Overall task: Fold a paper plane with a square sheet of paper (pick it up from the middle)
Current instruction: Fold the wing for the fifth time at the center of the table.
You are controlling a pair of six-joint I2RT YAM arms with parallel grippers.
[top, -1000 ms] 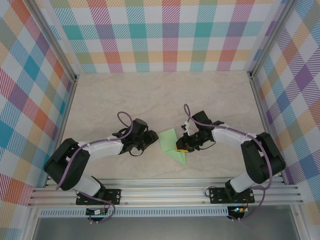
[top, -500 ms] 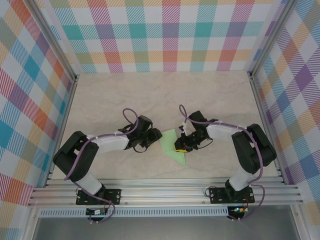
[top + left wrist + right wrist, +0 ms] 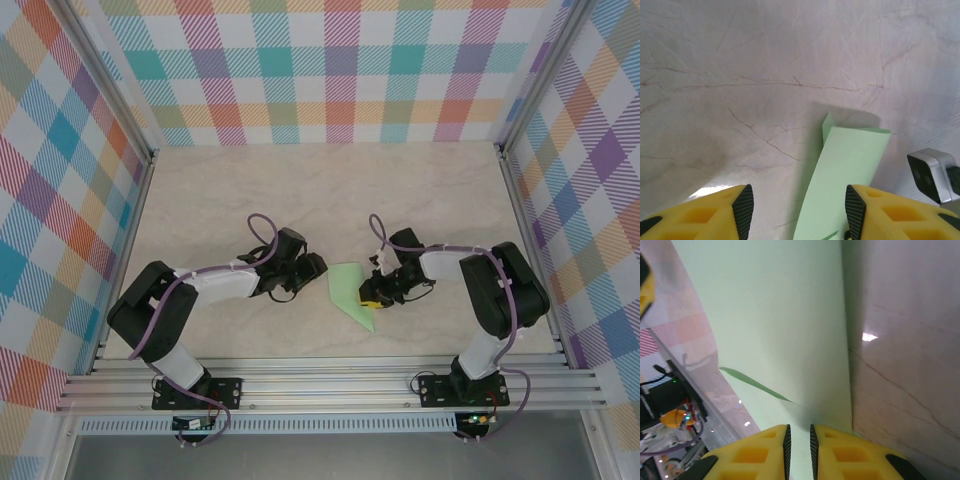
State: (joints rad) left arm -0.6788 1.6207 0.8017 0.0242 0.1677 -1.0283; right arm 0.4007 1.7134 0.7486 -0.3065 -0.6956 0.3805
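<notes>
I am viewing the pale-green sheet of thin paper (image 3: 349, 290), which is lying folded into a narrow pointed shape on the beige marble-patterned tabletop (image 3: 320, 190), toward the near edge and between the two arms. The right black two-finger pincer (image 3: 372, 298) is sitting at the sheet's right edge, close to its near, pointed end. In the right wrist view its yellow fingers (image 3: 755, 452) are standing almost together, with a thin slit between them, and the sheet (image 3: 775, 325) is running straight into that slit, so I am reading this pincer as clamping on the sheet. The left black two-finger pincer (image 3: 316, 268) is resting just beside the sheet's far left corner, with a strip of bare tabletop showing between them in the top view. In the left wrist view its fingers (image 3: 742, 210) are standing well apart and gripping nothing. The sheet (image 3: 847, 170) is lying ahead of them, slanting down toward the right-hand finger. I cannot tell whether it is touching that finger.
</notes>
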